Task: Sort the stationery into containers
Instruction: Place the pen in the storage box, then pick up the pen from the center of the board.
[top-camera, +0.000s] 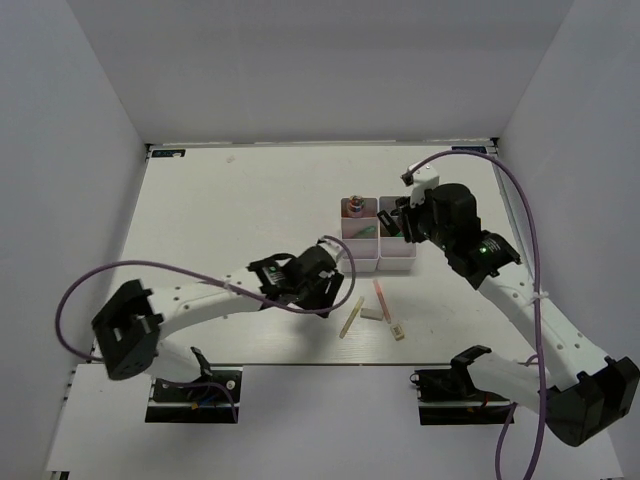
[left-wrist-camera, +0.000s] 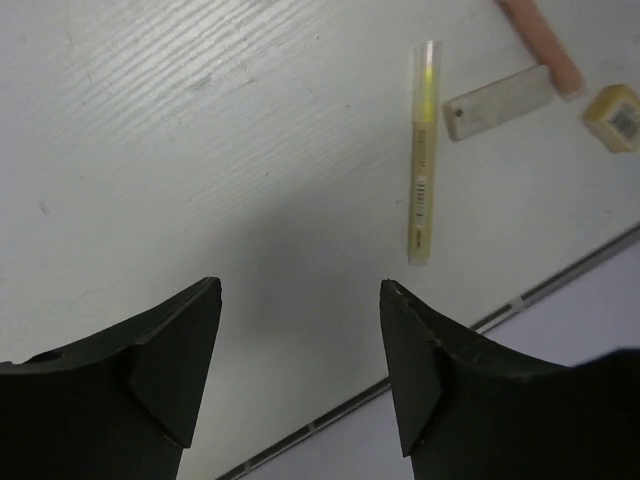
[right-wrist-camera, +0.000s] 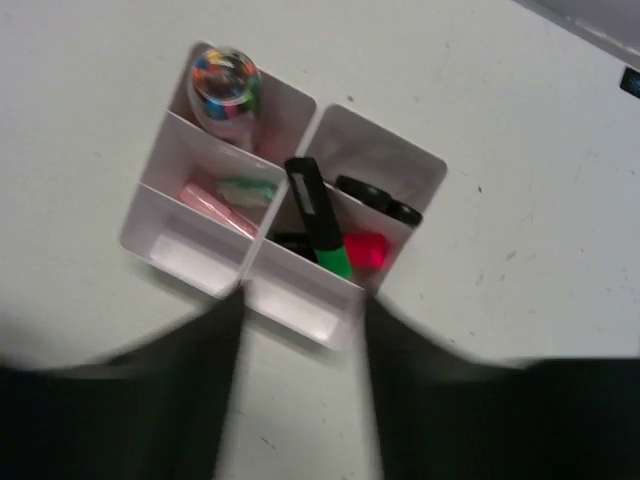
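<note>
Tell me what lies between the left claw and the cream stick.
Only bare table separates the left claw from the cream stick, per the left wrist view.

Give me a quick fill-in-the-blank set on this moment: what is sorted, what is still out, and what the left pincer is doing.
1. The block of bins has ____ compartments.
2. The cream stick lies on the ____, not in a bin.
3. The left pincer stands open and holds ____.
4. The uppermost black marker in the bins has a ____ end.
Missing words: six; table; nothing; green.
</note>
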